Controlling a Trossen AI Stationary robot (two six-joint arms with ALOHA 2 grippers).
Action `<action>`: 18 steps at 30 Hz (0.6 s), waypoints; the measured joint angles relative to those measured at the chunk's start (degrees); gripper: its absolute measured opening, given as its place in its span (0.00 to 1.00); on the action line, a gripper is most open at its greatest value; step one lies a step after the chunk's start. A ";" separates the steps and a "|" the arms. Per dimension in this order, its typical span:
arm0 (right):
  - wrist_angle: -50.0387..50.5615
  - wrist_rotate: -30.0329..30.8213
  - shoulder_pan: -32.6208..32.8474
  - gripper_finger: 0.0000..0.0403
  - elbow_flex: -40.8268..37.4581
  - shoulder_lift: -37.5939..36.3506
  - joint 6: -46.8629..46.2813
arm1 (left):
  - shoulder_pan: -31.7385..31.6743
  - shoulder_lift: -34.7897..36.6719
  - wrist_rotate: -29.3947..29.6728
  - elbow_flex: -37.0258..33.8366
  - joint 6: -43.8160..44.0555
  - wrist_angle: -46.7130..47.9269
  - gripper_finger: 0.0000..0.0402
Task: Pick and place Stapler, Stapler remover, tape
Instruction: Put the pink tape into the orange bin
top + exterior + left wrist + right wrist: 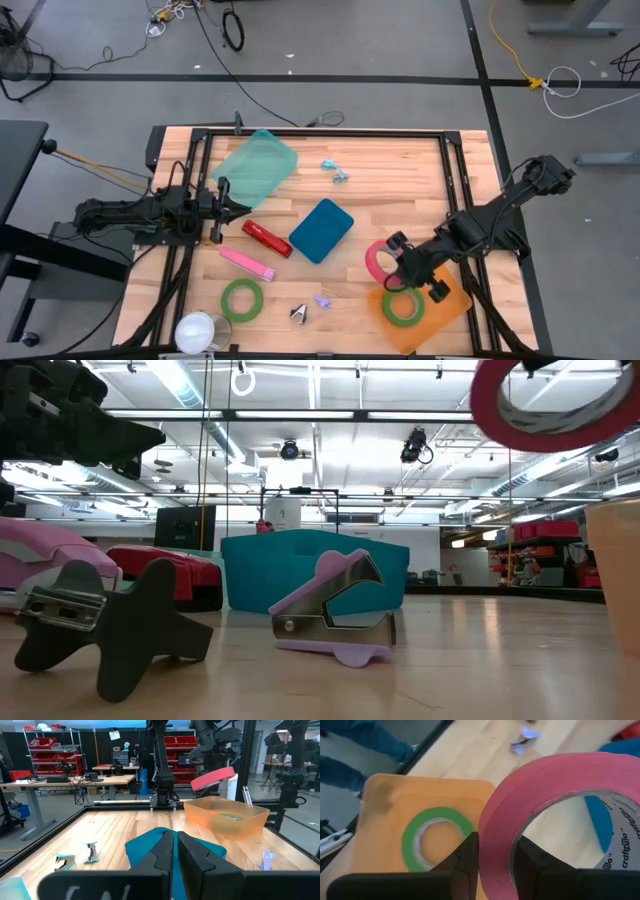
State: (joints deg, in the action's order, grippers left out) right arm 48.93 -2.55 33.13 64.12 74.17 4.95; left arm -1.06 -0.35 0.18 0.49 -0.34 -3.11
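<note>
My right gripper (398,264) is shut on a pink tape roll (380,262), held in the air beside and above an orange bin (440,312). A green tape roll (403,306) lies flat in the bin. A second green roll (242,299) lies flat on the table. A red stapler (266,238) and a pink stapler (247,263) lie at centre left. A black staple remover (299,314) and a purple one (323,299) sit near the front. My left gripper (222,205) is shut and empty at the left, above the table. My right gripper pinches the pink roll's wall (495,827) between its two fingers, one finger (532,862) in the roll's hole and the other (467,857) outside. The roll is lifted clear, tilted, above the bin's edge, as the left wrist view (212,777) shows.
A teal box (321,229) sits at mid table and a translucent green bin (256,167) at the far left. Two small blue staple removers (335,170) lie near the far edge. A white round object (200,332) sits at the front left corner.
</note>
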 joint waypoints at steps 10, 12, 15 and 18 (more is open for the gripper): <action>-0.12 -0.07 8.88 0.21 -1.84 1.67 -1.03 | 0.00 0.01 -0.01 0.02 0.00 0.00 0.07; -0.15 -0.48 10.38 0.21 -2.73 2.21 -1.55 | 0.01 0.01 -0.01 0.01 0.00 0.00 0.07; -0.06 -2.55 12.01 0.21 -3.98 2.60 -2.75 | 0.00 -0.01 -0.01 0.02 0.00 0.00 0.07; -0.19 -3.02 13.20 0.21 -5.23 2.60 -3.02 | 0.00 -0.01 -0.01 0.00 0.00 0.00 0.07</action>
State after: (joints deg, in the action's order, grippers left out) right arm 48.74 -5.56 46.32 58.89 76.77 1.93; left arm -1.06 -0.36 0.16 0.49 -0.34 -3.11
